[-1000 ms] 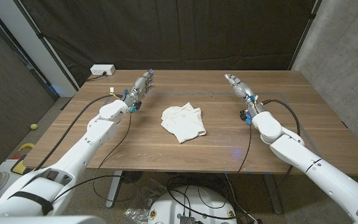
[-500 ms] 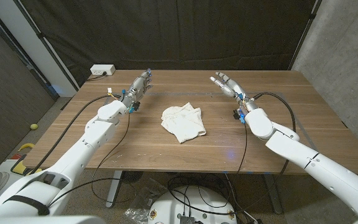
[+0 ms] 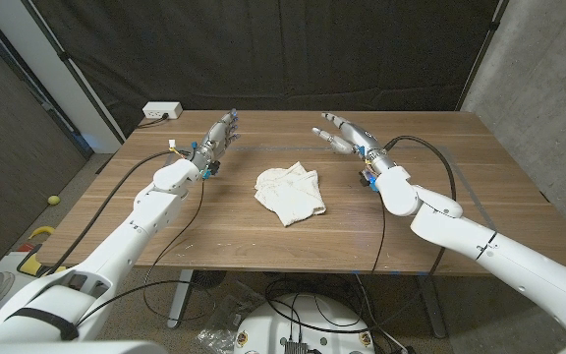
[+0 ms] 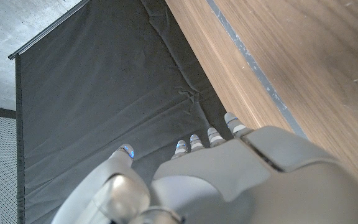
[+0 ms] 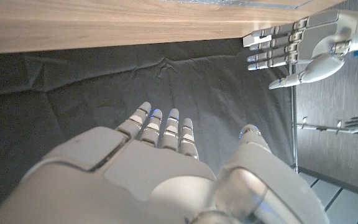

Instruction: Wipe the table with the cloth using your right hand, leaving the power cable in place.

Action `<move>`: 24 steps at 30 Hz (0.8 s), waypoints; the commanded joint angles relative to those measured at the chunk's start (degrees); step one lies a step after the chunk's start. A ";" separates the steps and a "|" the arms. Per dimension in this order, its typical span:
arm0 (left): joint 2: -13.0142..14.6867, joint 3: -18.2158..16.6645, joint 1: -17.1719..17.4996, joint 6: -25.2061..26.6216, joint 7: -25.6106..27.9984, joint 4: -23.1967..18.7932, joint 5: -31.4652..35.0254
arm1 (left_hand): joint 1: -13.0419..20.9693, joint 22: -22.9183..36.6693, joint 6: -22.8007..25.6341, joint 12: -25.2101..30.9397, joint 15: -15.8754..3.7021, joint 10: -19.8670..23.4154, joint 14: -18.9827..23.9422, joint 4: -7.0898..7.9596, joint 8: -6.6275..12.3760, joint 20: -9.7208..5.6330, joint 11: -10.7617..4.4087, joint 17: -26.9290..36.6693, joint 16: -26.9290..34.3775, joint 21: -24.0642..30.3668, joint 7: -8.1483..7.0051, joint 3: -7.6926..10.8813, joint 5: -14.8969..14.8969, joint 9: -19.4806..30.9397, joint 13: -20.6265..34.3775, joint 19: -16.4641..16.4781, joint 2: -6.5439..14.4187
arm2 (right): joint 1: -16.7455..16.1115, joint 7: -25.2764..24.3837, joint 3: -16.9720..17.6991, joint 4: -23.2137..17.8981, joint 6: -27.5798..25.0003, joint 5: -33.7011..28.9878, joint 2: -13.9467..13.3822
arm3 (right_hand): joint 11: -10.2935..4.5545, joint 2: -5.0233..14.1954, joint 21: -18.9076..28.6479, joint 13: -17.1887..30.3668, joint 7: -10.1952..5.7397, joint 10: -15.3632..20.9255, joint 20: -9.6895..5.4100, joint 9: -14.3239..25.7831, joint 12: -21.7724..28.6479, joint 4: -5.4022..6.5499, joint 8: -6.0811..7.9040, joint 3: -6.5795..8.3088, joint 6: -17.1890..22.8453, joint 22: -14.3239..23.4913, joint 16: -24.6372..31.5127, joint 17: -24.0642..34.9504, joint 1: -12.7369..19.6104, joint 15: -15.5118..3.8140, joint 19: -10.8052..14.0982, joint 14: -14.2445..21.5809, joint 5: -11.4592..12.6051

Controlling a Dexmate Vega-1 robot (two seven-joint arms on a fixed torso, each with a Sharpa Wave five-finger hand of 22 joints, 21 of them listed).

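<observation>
Cloth [image 3: 290,194]: white and crumpled, lying in a loose heap near the middle of the wooden counter [image 3: 480,211] — between the two arms, touched by neither hand.

Right hand [image 3: 343,137]: raised over the far half of the counter, beyond the cloth and to its right, apart from it. Its fingers [image 3: 323,135] are released and spread, pointing toward the robot's left; they hold nothing. In the right wrist view the same hand [image 5: 160,165] shows its palm, fingers straight and slightly fanned toward the dark curtain [image 5: 104,93].

Left hand [image 3: 221,136]: out near the far left part of the counter, well to the left of the cloth. Fingers extended and close together, grasping nothing. The left wrist view shows its palm [image 4: 241,180] with fingertips [image 4: 213,134] reaching toward the curtain at the counter's far edge; the right wrist view also catches it [image 5: 303,46] from across, fingers straight.

Power strip [image 3: 161,111]: a white block at the far left corner of the counter, just behind the left hand and apart from it.

Cables: thin dark ones [image 3: 430,157] run along each forearm; whether a separate power cable lies on the counter cannot be told.

Tape line [image 4: 253,65]: a grey strip running along the wood near the far edge, seen in the left wrist view.
</observation>
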 commanded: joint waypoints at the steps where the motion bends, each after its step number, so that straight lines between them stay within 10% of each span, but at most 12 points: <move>1: -0.09 0.19 -0.55 -0.32 -0.52 0.86 0.16 | -0.35 0.25 -2.83 0.44 0.24 -3.36 -3.52 -0.02 0.48 0.10 0.57 0.08 0.22 0.18 -0.59 -0.23 0.20 0.09 0.33 -3.92 -0.04 | 4.58 4.29 -7.02 -3.99 -7.30 -12.38 -0.94 | -0.52 0.12 0.25 0.07 -0.08 0.38 0.11 0.06 0.11 -0.41 0.32 0.27 0.68 0.03 0.09 0.15 0.86 -0.35 0.22 0.40 0.07; 24: 0.31 -0.04 -0.07 -0.07 -0.92 0.08 -0.25 | -0.31 0.24 -2.66 0.39 0.29 -3.40 -3.51 -0.10 0.35 0.09 0.52 0.11 0.12 0.15 -0.62 -0.38 0.29 0.10 0.36 -3.82 -0.03 | 10.92 16.90 -15.91 -2.69 -6.49 -23.55 0.80 | -1.51 1.10 0.17 0.08 -1.02 -1.41 -0.41 0.12 -0.81 -1.19 -0.41 1.10 -0.49 0.06 -0.43 0.14 1.99 -1.58 0.46 -0.24 0.03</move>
